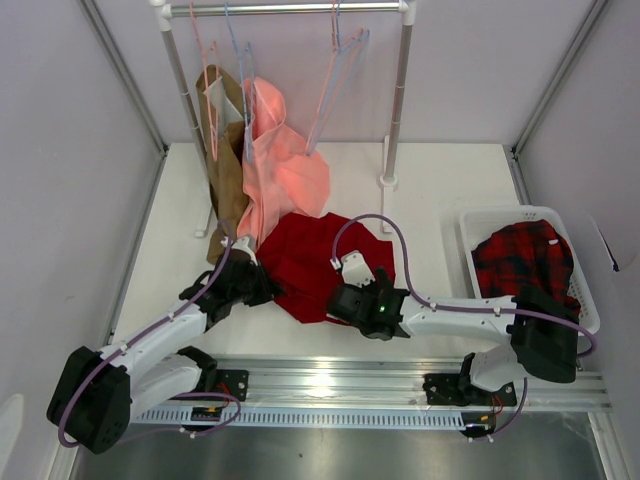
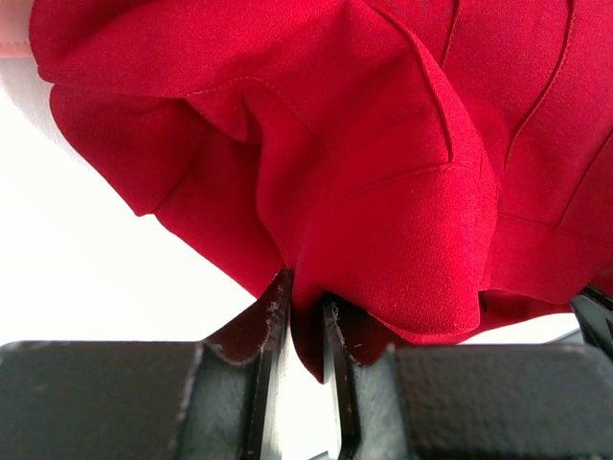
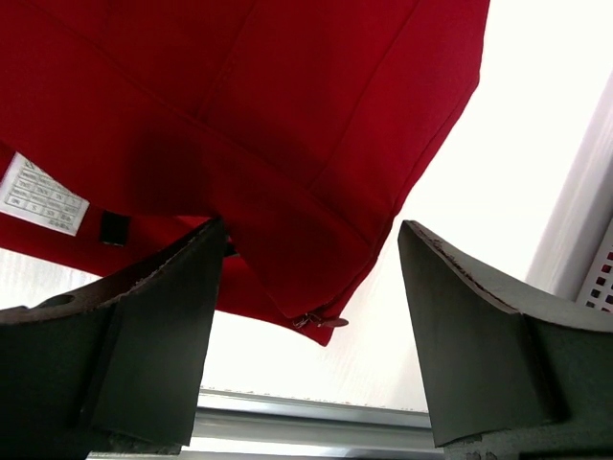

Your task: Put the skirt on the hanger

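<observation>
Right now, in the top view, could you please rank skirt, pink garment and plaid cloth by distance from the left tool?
1. Skirt, pinched in the left tool.
2. Pink garment, hanging behind.
3. Plaid cloth, in the basket, far right.

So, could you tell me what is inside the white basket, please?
A crumpled red-and-black plaid cloth fills the white basket. Anything beneath the cloth is covered and cannot be seen.
</observation>
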Motion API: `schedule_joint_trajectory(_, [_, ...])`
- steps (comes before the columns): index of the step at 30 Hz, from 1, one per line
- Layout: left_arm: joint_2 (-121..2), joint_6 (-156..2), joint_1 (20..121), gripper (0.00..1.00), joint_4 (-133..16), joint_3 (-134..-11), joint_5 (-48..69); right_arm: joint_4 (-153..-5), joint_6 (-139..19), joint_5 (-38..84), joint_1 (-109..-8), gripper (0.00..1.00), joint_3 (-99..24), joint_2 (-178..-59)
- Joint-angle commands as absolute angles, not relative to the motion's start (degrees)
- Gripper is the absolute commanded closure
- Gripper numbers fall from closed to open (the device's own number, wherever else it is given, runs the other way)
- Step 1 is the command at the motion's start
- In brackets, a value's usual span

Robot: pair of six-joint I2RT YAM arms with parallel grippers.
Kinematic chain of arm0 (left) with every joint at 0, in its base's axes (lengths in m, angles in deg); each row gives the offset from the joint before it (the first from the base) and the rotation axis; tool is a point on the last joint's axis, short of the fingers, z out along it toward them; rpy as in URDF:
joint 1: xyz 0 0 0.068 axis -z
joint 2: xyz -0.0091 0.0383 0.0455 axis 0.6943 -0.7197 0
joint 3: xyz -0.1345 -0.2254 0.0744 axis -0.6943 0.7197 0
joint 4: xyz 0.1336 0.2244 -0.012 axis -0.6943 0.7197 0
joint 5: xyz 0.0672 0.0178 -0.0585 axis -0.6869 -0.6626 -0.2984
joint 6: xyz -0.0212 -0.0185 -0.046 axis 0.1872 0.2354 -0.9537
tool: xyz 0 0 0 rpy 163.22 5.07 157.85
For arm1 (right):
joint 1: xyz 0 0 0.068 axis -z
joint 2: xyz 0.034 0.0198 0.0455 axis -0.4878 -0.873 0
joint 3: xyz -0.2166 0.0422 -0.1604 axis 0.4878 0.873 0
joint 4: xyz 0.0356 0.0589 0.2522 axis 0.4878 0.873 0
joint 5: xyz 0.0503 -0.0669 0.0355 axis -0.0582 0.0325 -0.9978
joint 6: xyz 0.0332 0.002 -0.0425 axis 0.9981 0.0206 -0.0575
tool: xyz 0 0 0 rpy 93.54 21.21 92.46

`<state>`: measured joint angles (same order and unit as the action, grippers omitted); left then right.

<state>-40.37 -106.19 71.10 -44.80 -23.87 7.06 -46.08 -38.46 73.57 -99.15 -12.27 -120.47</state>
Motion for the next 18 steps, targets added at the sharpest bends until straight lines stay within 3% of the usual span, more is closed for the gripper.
schedule_joint_trajectory(1, [-39.62,-105.18,71.39,0.79,-45.26,-26.22,6.65,-48.16,-39.48,76.99,-100.47,0.23,-11.28,-119.08])
schedule_joint_trajectory(18, [-38.75,-105.27,71.39,0.78,-44.03,-26.75,6.13,-43.85,-34.3,82.7,-103.99,0.21,-10.4,-120.92])
